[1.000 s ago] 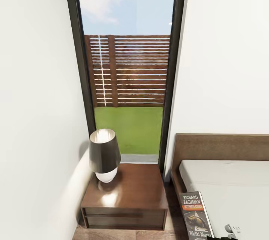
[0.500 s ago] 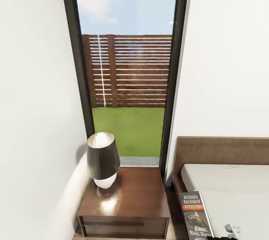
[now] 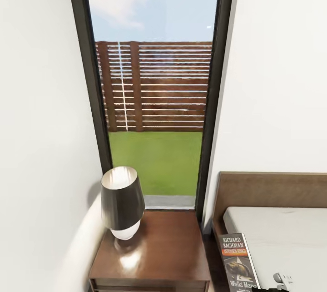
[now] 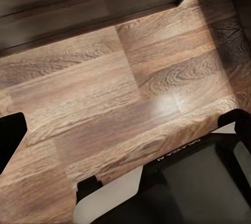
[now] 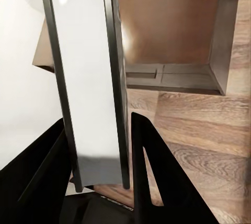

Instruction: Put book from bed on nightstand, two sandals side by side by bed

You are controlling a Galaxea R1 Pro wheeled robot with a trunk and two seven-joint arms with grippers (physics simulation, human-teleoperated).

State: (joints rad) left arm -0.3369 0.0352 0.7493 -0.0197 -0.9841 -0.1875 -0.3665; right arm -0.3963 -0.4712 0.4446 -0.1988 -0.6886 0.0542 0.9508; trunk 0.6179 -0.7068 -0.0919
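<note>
The book [image 3: 238, 262], dark with white "RICHARD BACHMAN" lettering and an orange band, stands upright at the bottom of the head view, in front of the bed's left edge. My right gripper [image 3: 274, 285] is shut on it. In the right wrist view the book [image 5: 86, 77] runs edge-on between the two dark fingers of that gripper [image 5: 99, 122], above the floor in front of the nightstand [image 5: 167, 20]. The nightstand [image 3: 159, 246] is dark glossy wood and sits left of the bed. My left gripper [image 4: 125, 130] hangs open over the wood floor. The sandals are out of view.
A dark-shaded lamp [image 3: 120, 203] stands on the nightstand's left half. A white wall [image 3: 41, 146] is close on the left. A tall black-framed window [image 3: 154, 101] is behind the nightstand. The robot's base [image 4: 183, 187] shows over the plank floor [image 4: 115, 93].
The whole head view has shifted: window, nightstand and bed look nearer and sit lower in the picture. The book and right gripper keep the same place in the picture.
</note>
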